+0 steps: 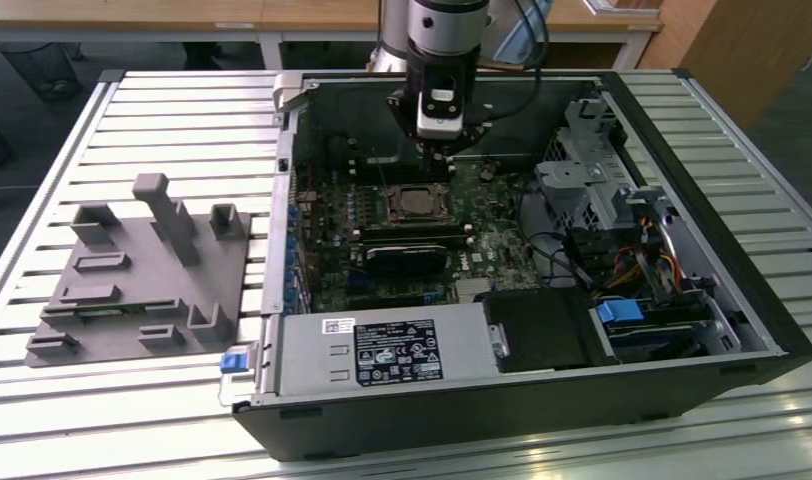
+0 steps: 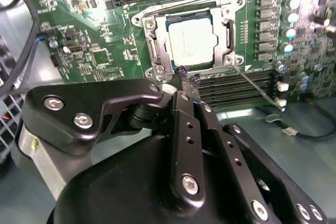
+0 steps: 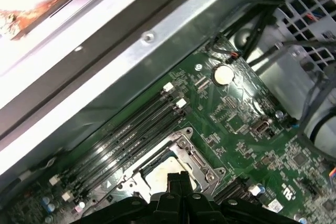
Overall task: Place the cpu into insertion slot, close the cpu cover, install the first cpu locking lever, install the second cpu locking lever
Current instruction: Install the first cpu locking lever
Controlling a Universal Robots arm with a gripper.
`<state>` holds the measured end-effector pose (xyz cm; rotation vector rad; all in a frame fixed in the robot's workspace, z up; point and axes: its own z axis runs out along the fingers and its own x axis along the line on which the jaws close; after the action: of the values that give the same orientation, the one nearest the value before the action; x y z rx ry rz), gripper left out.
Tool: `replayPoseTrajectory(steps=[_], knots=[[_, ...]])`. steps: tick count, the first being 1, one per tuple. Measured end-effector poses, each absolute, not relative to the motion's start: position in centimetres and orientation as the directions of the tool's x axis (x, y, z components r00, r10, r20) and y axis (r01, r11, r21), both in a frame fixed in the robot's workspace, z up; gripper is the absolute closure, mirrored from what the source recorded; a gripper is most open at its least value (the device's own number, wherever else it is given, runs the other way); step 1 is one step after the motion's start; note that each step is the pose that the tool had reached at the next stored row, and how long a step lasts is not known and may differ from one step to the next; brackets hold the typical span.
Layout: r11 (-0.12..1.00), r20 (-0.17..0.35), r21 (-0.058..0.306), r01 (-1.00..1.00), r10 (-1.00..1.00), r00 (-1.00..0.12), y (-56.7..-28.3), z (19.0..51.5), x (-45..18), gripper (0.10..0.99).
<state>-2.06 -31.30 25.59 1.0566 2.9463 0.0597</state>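
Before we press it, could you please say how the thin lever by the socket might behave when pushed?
The lever is a thin wire rod, so probably light and springy. Its smooth metal may slip sideways under pressure.

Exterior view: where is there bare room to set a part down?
Bare slats of the table beyond and in front of the grey fixture, and along the case on the exterior view's right. Inside the case it is crowded: motherboard, cables, gripper.

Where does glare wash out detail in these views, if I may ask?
First wrist view: much of the case wall is blown out white. Second wrist view: glare patches whiten the motherboard beyond the cpu. Exterior view: evenly lit, with mild sheen on the slatted table.
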Motion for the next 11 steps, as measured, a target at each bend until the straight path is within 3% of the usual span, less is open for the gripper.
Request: replayPoseTrajectory(steps=[11], knots=[[0.882, 0.003, 0.04, 0.47, 0.47, -0.883, -31.3, 25.53, -2.06, 0.98]])
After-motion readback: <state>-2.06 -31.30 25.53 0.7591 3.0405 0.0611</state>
